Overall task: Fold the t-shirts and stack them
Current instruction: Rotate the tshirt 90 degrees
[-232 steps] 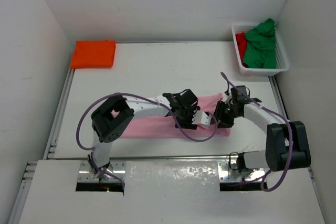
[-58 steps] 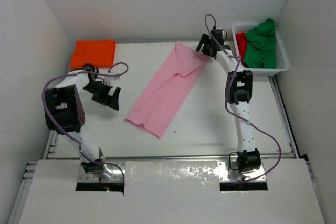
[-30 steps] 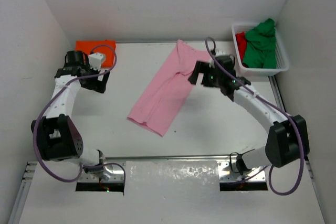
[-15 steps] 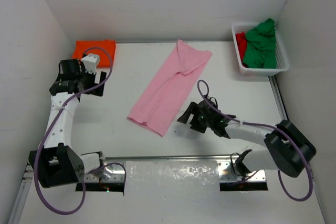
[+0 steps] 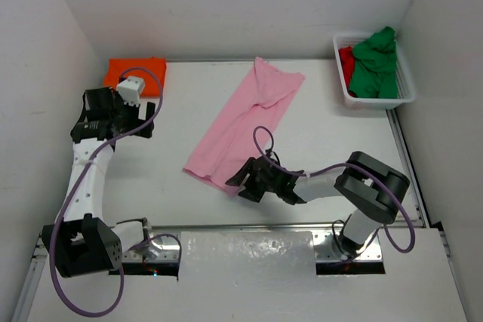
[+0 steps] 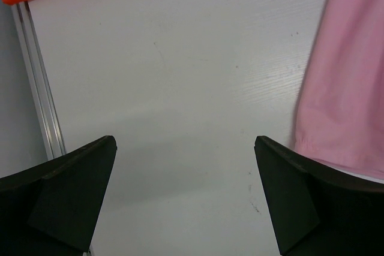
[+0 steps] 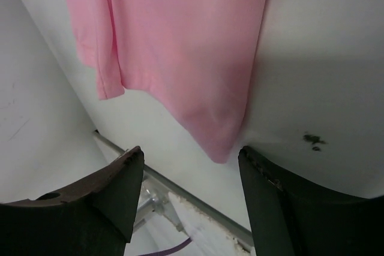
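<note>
Right tool [image 7: 189, 155] is held low at pink t-shirt's [image 5: 241, 122] lower corner, jaws parted; left tool [image 6: 185, 142] is spread wide at overhead frame's left.

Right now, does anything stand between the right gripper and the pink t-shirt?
Nothing visible does. The right gripper sits at the near corner of the pink t-shirt. Its jaws are apart, and only bare table surrounds the fabric edge.
</note>
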Motion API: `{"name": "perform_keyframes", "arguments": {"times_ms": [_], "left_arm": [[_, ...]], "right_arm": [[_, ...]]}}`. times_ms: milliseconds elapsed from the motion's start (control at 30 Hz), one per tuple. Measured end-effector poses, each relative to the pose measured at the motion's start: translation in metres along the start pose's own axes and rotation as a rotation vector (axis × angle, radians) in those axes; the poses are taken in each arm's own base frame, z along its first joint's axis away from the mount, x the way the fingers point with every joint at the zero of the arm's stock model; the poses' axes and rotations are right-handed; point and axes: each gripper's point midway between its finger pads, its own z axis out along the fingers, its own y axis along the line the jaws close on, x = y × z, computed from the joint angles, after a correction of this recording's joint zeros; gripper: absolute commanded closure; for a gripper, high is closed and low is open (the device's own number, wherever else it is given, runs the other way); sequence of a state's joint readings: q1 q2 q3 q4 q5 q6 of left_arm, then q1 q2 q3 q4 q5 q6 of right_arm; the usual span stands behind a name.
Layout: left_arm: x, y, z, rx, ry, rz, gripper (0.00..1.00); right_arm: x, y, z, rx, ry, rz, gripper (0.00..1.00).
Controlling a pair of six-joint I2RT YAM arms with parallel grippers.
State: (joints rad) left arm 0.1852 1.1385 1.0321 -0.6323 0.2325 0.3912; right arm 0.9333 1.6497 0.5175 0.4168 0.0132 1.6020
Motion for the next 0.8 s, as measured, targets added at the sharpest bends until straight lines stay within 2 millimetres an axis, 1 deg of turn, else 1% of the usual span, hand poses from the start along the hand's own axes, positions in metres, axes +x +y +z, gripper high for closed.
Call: {"name": "perform_keyframes", "arguments": {"times_ms": [67, 100, 133, 167, 233, 367, 467, 500, 533, 700, 800], "left_arm": [[-0.002, 0.000, -0.002, 0.000, -0.012, 0.003, 0.00], [-0.003, -0.001, -0.003, 0.000, -0.016, 0.004, 0.00], [-0.004, -0.001, -0.003, 0.001, -0.018, 0.004, 0.00], [-0.004, -0.001, -0.003, 0.002, -0.020, 0.004, 0.00], [-0.004, -0.002, -0.003, 0.005, -0.021, 0.005, 0.00], [-0.004, -0.002, -0.003, 0.010, -0.022, 0.004, 0.00], [-0.004, -0.002, -0.003, 0.010, -0.021, 0.004, 0.00], [-0.004, -0.003, -0.003, 0.010, -0.021, 0.004, 0.00], [-0.004, -0.003, -0.003, 0.010, -0.021, 0.004, 0.00], [-0.004, -0.003, -0.003, 0.012, -0.019, 0.004, 0.01], [-0.004, -0.006, -0.003, 0.029, -0.022, 0.009, 0.03]], "right_arm": [[0.008, 0.001, 0.002, -0.001, 0.021, 0.024, 0.41], [0.011, 0.001, 0.003, 0.000, 0.031, 0.037, 0.46], [0.014, 0.000, 0.004, 0.005, 0.037, 0.050, 0.54], [0.015, -0.002, 0.005, 0.010, 0.041, 0.061, 0.58], [0.015, -0.007, 0.008, 0.031, 0.041, 0.081, 0.65], [0.016, -0.009, 0.013, 0.048, 0.044, 0.108, 0.76], [0.017, -0.012, 0.015, 0.051, 0.045, 0.133, 0.87], [0.017, -0.012, 0.015, 0.051, 0.045, 0.138, 0.96], [0.017, -0.013, 0.016, 0.052, 0.046, 0.141, 1.00], [0.012, -0.015, 0.017, 0.042, 0.038, 0.153, 1.00], [0.006, -0.019, 0.013, 0.033, 0.036, 0.142, 1.00]]}}
